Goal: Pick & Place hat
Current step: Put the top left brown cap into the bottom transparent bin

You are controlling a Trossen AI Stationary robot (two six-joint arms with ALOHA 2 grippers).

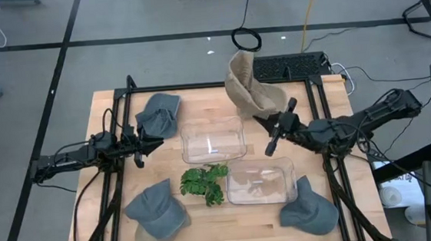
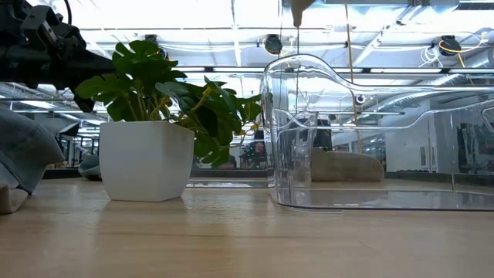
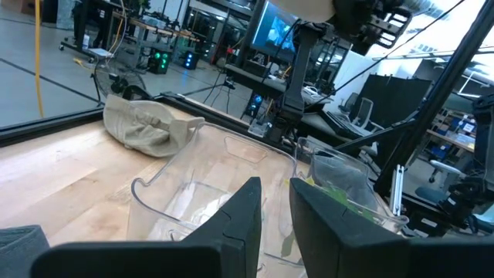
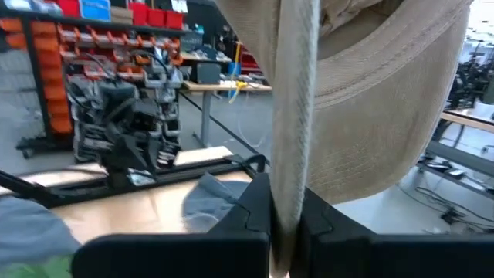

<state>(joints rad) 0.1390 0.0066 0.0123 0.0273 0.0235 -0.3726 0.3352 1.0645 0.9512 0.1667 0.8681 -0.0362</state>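
Observation:
A beige hat is held up in the air by my right gripper, which is shut on it over the table's far middle. Its lower tip shows at the top of the low view. In the right wrist view the hat fills the upper right of the picture beyond the fingers. A second beige hat lies on the table past the far clear bin. My left gripper hovers at the table's left, pointing at that bin, its fingers narrowly open and touching nothing. My right gripper pinches the beige hat between its two fingers on a thin strip seen edge-on, at the hat's rim. The fingers lie along that strip. The hat is lifted clear of the table, and its rounded crown bulges to one side of the strip.
A near clear bin is empty. A potted plant stands left of the near bin. Grey hats lie at the far left, near left and near right. Black frame rails run along the table's sides.

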